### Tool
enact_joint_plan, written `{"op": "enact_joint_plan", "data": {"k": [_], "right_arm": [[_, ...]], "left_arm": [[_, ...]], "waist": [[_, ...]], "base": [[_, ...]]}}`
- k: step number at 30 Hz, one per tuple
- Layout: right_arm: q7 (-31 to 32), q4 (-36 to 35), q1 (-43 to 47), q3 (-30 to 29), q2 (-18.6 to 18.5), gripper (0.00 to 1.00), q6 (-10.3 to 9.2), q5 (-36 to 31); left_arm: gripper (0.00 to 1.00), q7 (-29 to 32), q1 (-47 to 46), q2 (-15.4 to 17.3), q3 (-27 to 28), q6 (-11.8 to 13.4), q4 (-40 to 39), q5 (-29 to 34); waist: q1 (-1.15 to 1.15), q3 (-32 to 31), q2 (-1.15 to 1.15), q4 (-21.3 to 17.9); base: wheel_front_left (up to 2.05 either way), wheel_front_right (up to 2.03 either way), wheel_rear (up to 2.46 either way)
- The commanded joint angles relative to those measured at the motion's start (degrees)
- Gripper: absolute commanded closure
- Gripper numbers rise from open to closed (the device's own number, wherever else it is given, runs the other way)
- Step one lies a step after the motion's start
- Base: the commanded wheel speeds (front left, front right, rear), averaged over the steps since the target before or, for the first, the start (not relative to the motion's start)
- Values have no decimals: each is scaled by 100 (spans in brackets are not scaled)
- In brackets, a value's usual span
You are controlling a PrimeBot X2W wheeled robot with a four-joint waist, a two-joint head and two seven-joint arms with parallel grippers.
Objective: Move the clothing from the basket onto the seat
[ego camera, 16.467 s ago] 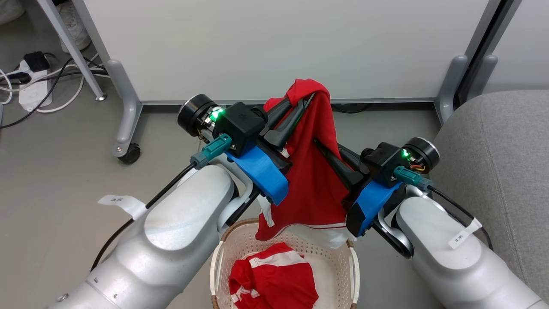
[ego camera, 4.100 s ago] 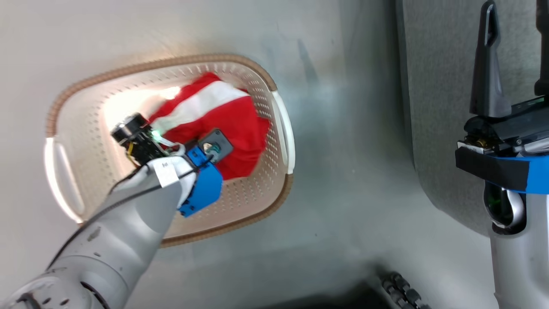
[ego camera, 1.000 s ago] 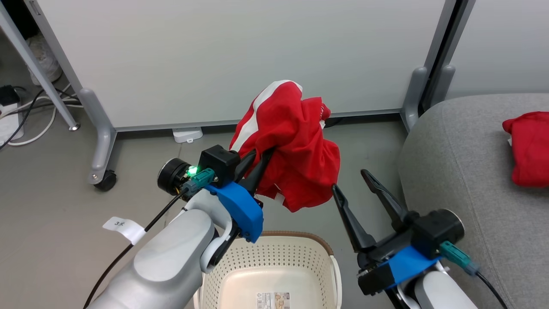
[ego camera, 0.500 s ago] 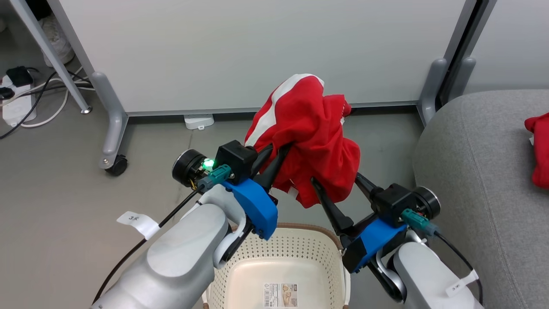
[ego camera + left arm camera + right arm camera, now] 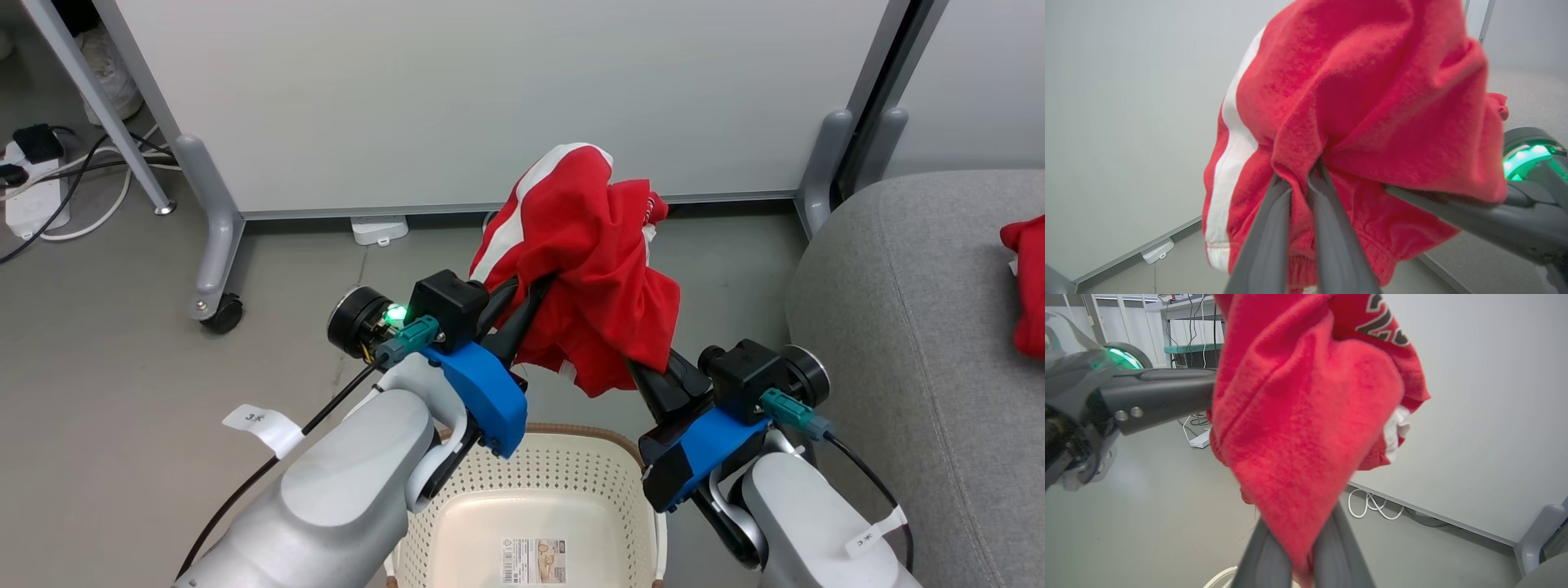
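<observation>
Both jaw pairs are clamped on fabric. Note that the left gripper [image 5: 1300, 183] pinches a fold of the bright red soft garment with a white stripe [image 5: 596, 261] between nearly touching fingers [image 5: 1265, 232]. The right gripper [image 5: 1298, 543] pinches the lower right edge of the same garment. You will find this garment suspended between the two grippers, above the grey floor [image 5: 122, 343] and beyond the far rim of the cream-white perforated plastic basket [image 5: 563, 482]. A printed label [image 5: 535, 562] lies on the basket's bottom. A second red garment [image 5: 1024, 286] rests on the large grey fabric seat cushion [image 5: 898, 327], on the robot's right.
</observation>
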Motion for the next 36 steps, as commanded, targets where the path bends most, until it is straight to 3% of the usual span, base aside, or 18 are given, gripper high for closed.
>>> {"op": "enact_joint_plan", "data": {"k": [1,18,19,20,36], "right_arm": [[-5,-21,26,3,-24,100,3,32],[-5,-86,47,-17,-33,100,3,103],[-5,-91,46,-15,-35,100,3,104],[-5,-94,47,-13,-36,100,3,108],[-5,-169,85,-28,-54,100,3,169]], "left_arm": [[100,-28,-65,9,0,-11,13,-10],[100,-45,-113,1,-71,1,99,-58],[17,-41,-114,0,-76,10,107,-53],[0,-59,-126,2,-80,19,105,-31],[0,-171,-84,37,-118,80,124,-11]], "waist": [[-1,-1,0,-8],[-1,-7,0,-42],[-1,-7,0,-41],[-1,-6,0,-40],[-1,-16,0,-63]], "base": [[0,0,0],[0,0,0],[0,0,0],[0,0,0],[0,0,0]]}}
